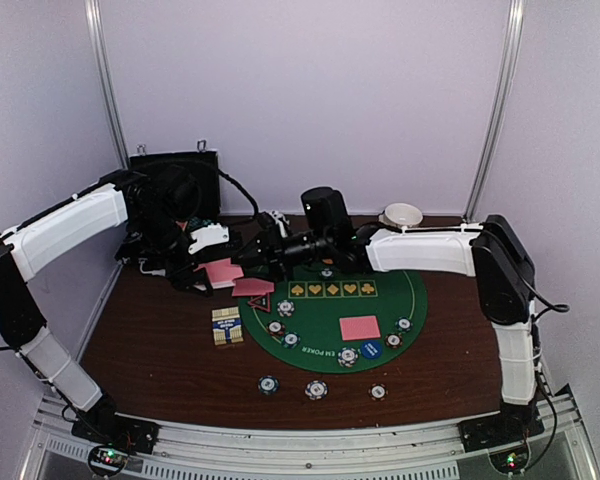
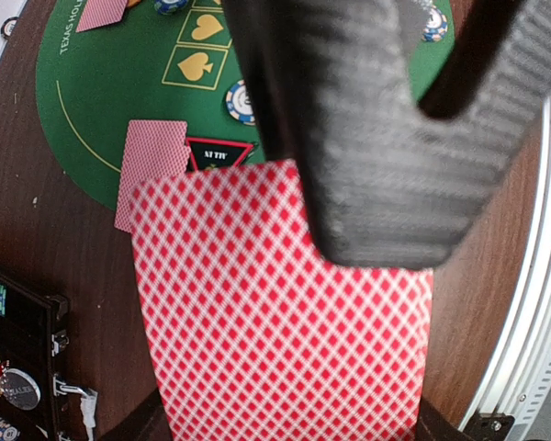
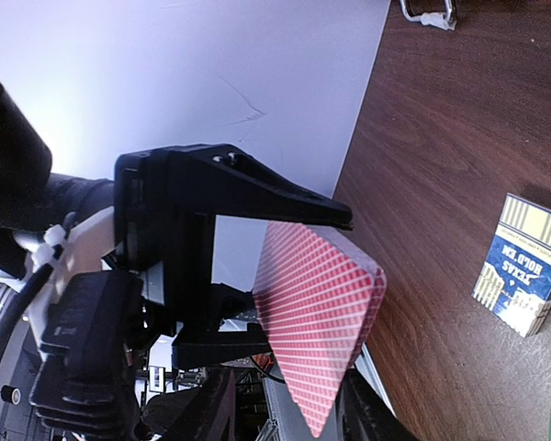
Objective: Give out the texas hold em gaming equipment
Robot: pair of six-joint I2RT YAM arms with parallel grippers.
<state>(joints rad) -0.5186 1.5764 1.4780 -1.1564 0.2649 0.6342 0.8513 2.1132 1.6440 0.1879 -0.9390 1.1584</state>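
Pink-backed deck clamped in left tool over desk at ten o'clock; right tool seemingly apart around its edge. Two cards, chips, marker already out; most of deck undealt.

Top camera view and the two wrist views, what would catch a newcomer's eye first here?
The left gripper holds a stack of pink-backed cards in the air over the table's left rear, and the right gripper has its open fingers right at that stack. Below them a green poker mat covers the middle of the brown table, with striped chips and two pink cards lying on it.
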